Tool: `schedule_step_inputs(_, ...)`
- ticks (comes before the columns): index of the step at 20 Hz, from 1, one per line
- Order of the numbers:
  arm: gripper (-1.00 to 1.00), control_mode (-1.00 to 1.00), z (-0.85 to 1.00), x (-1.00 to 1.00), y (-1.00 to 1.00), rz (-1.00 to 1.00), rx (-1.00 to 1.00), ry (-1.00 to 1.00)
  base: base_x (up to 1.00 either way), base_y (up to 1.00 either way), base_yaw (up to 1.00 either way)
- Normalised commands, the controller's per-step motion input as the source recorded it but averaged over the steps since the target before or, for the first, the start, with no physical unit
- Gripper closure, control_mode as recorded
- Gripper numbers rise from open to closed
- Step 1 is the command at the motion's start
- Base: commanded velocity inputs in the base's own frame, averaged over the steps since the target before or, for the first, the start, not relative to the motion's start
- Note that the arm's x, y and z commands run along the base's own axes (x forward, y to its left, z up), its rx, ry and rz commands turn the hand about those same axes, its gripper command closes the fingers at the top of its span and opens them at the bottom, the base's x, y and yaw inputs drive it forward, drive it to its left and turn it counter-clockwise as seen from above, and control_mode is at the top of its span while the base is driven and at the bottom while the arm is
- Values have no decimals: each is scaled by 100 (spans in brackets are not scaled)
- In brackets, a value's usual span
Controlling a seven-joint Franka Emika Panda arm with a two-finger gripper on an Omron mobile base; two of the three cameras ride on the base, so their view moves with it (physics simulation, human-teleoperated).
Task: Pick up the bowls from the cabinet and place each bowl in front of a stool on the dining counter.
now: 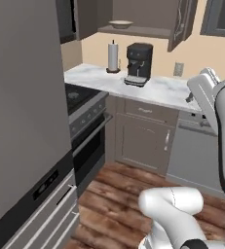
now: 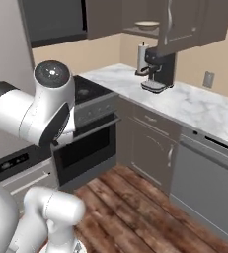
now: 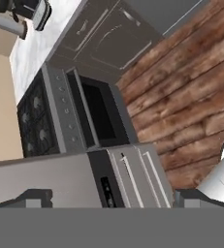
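Your gripper (image 3: 108, 198) hangs with its jaws spread wide and nothing between them; its two dark fingertips (image 3: 33, 197) sit far apart at the bottom of the hand view, looking down on the oven (image 3: 91, 114), the stovetop (image 3: 33, 121) and the wood floor (image 3: 181, 92). You have the cream bowl (image 1: 120, 24) up on the open shelf of the cabinet (image 1: 133, 31), well away from the arm. Below it, on the marble worktop (image 1: 158, 90), a paper towel roll (image 1: 113, 57) stands beside the black coffee machine (image 1: 139, 64). The dishwasher (image 2: 204, 185) sits at the right.
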Motion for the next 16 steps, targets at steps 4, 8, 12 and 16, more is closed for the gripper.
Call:
schedule_step_inputs(4,-100,100,0,0,0,0,0,0,100,0,11)
schedule_step_inputs(8,-100,100,0,0,0,0,0,0,100,0,12)
schedule_step_inputs(12,-100,100,0,0,0,0,0,0,100,0,11)
schedule_step_inputs(16,-100,100,0,0,0,0,0,0,100,0,8)
